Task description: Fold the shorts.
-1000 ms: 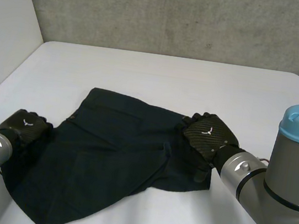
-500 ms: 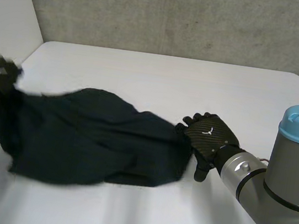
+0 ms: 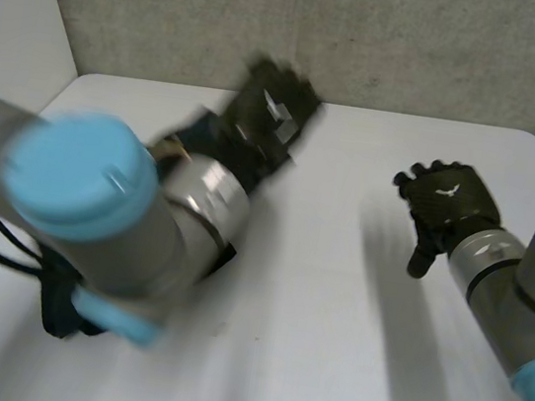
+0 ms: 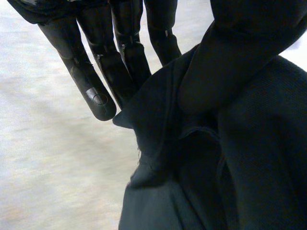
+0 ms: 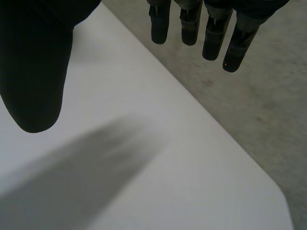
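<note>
The dark shorts (image 4: 225,163) hang from my left hand (image 4: 105,72), an edge of the cloth pinched between its thumb and straight fingers. In the head view the left arm reaches across the table with the left hand (image 3: 271,101) lifted near the far edge. Dark cloth of the shorts (image 3: 64,304) trails beneath the arm down to the table's left side. My right hand (image 3: 447,198) hovers open above the right part of the table, apart from the cloth. In its own wrist view the right hand (image 5: 192,24) has straight fingers and holds nothing.
The white table (image 3: 331,319) lies bare between the two arms. A concrete wall (image 3: 419,42) stands behind its far edge. The table's edge (image 5: 211,120) runs under the right hand's fingertips, with grey concrete beyond it.
My left hand closed on the shorts at the left side, then swung up and across to the far middle with the cloth. The right hand moved away from the shorts and rose to the right.
</note>
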`<action>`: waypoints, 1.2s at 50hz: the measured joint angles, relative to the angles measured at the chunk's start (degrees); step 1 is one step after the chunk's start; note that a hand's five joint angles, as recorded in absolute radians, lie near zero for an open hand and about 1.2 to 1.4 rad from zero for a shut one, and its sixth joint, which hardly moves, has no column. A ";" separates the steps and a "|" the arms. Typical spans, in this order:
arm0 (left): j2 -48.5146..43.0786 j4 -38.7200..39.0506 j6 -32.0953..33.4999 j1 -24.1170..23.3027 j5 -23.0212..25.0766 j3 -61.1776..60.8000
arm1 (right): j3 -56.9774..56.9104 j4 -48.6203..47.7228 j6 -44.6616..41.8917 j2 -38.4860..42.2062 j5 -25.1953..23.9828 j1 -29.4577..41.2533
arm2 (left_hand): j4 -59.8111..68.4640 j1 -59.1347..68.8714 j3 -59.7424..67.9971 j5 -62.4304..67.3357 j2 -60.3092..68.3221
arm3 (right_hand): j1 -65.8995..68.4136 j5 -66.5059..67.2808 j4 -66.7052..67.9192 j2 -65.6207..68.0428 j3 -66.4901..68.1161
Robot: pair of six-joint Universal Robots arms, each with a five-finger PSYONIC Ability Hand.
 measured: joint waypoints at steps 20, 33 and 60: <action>6.82 -5.14 -0.30 -4.20 -8.00 -11.70 | -2.90 3.38 -0.39 -0.37 -6.06 -5.31 | -54.72 -49.47 -53.34 -51.44 -54.38 | 0.00 0.00 0.03 0.00 0.00; 16.63 -14.31 -7.88 8.74 -8.90 -24.48 | -0.48 14.90 -0.20 0.08 -18.10 -3.10 | -50.09 -44.42 -49.19 -46.07 -49.53 | 0.02 0.00 0.03 0.05 0.05; 9.82 -14.62 -8.99 23.39 -0.15 -29.24 | -1.18 -9.84 7.32 16.21 -7.02 7.50 | -4.82 1.86 -4.25 -1.68 -4.47 | 45.17 51.29 53.97 56.10 55.96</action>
